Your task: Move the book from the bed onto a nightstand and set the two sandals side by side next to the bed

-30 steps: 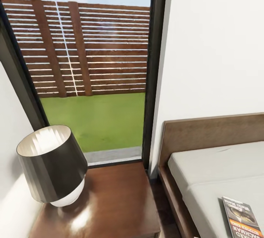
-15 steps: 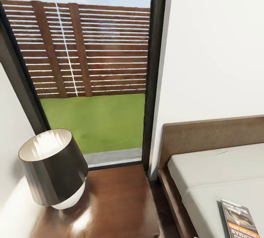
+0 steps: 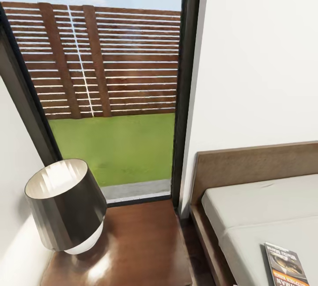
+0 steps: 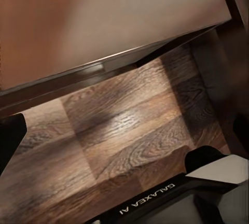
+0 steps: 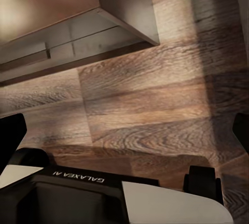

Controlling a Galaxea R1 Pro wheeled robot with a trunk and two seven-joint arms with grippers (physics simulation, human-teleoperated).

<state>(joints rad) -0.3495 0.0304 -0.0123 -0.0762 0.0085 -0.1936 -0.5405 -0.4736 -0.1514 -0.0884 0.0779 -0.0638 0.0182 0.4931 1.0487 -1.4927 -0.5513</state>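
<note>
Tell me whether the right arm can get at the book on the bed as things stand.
Probably not yet. The book lies flat on the bed, with nothing on it, but the right wrist view looks down on wood floor, so that arm hangs low and must first rise.

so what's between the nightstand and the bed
In the head view only a narrow strip of dark floor separates the nightstand from the bed.

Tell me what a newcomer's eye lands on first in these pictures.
First, the tall window with its slatted wooden fence and bright green lawn outside. Next, the black-shaded lamp on the glossy brown nightstand at lower left. Then the book lying on the off-white bed at lower right.
</note>
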